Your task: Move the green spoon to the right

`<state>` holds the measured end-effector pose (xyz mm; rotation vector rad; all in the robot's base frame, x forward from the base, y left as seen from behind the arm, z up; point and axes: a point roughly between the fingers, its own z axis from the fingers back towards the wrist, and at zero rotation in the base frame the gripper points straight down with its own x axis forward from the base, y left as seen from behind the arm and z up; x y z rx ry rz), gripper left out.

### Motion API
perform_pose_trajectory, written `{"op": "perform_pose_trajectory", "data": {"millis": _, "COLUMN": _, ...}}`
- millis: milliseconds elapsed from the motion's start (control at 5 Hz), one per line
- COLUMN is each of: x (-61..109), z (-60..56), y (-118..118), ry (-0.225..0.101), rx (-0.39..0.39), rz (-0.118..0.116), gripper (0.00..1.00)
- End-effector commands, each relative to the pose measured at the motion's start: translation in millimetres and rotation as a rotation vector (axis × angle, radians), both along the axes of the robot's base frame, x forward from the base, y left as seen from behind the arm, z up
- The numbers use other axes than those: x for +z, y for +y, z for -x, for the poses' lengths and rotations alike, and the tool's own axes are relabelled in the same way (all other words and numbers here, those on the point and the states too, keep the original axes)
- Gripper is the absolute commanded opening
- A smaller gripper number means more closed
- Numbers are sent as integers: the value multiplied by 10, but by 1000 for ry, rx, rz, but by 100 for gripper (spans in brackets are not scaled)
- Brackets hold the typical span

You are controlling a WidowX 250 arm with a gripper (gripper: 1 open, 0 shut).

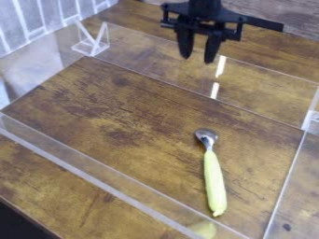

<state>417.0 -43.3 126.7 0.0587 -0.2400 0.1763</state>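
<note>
The green spoon (212, 179) lies flat on the wooden board at the front right. Its grey bowl points away from me and its yellow-green handle runs toward the near edge. My gripper (200, 51) hangs in the air at the back of the board, well beyond the spoon and slightly to its left. The dark fingers (187, 45) point down with only a narrow gap between them. Nothing is held in that gap.
A low clear plastic wall (112, 191) frames the board on all sides and passes close to the spoon's handle tip. A small clear plastic stand (90, 39) sits at the back left. More wooden tabletop (268, 47) lies beyond the frame.
</note>
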Motion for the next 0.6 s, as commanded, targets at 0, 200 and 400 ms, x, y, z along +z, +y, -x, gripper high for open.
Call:
{"op": "perform_pose_trajectory", "data": {"millis": 0, "x": 440, "z": 96, "y": -119, "ry": -115, "rx": -44, "rz": 15, "gripper": 100}}
{"op": "perform_pose_trajectory", "data": {"millis": 200, "x": 349, "z": 125, "y": -182, "ry": -101, "rx": -65, "rz": 16, "gripper": 100}}
{"op": "perform_pose_trajectory", "data": {"millis": 400, "x": 303, "z": 109, "y": -162, "ry": -95, "rx": -33, "rz": 14, "gripper": 100}}
